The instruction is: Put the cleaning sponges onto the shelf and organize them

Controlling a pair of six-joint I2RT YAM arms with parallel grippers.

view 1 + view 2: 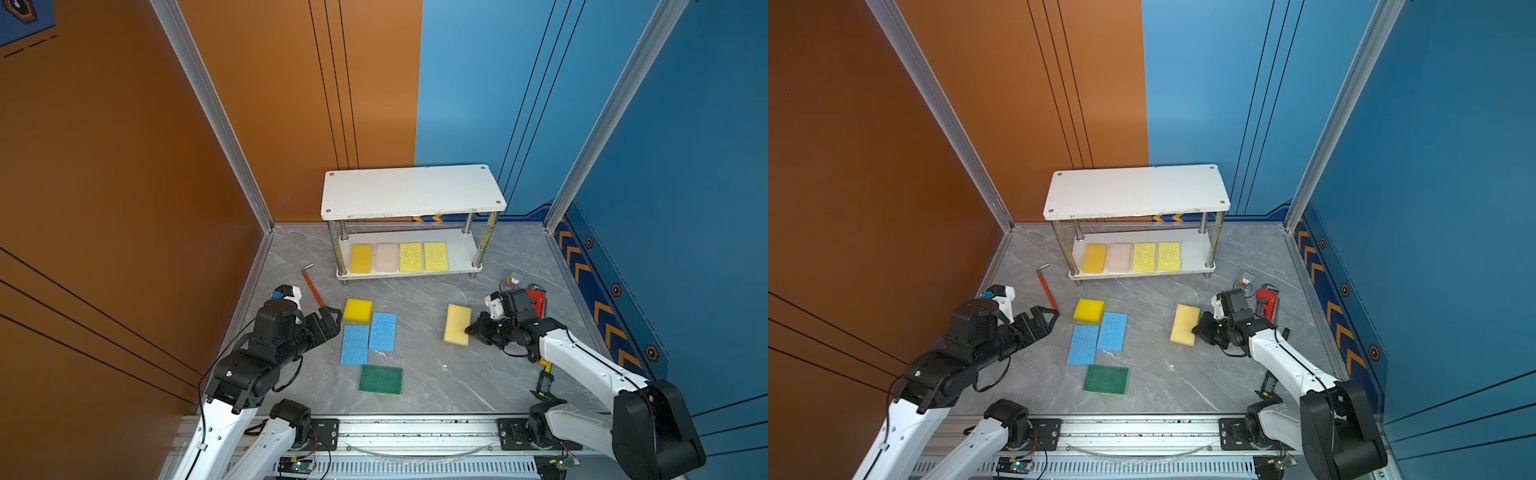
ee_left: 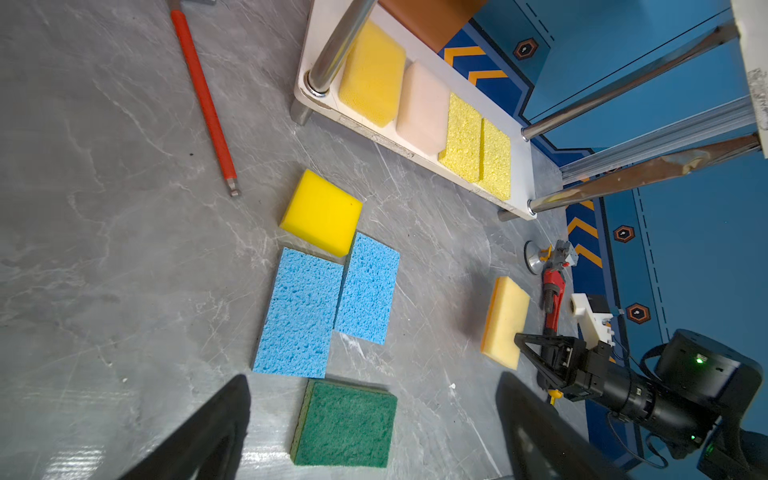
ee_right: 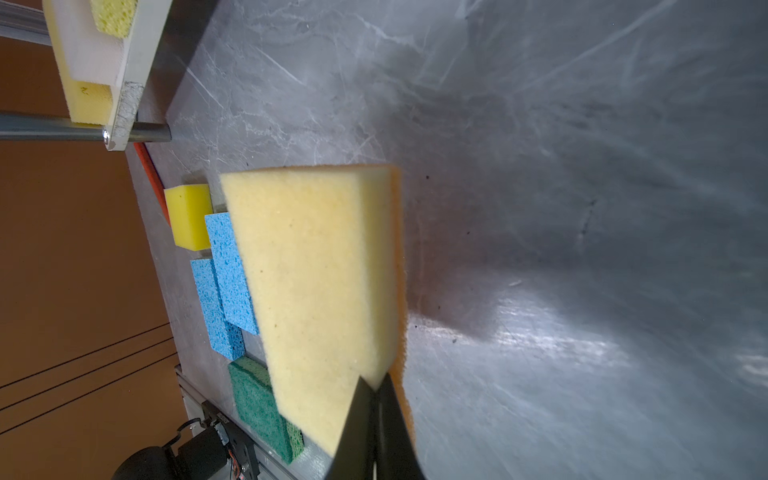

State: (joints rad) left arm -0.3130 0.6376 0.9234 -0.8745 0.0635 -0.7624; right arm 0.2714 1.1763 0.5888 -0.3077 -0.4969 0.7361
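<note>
Right claw: clamped on the tan sponge, pinched at one edge, held tilted low over the floor, well apart from the shelf. Likely needed levelling before sliding onto a board. Left claw: gaping, empty.

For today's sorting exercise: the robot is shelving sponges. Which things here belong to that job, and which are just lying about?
Job: shelf, four shelved sponges, bright yellow sponge, two blue sponges, green sponge, tan sponge held by right gripper.
Lying about: red-handled hex key, red pipe wrench.
</note>
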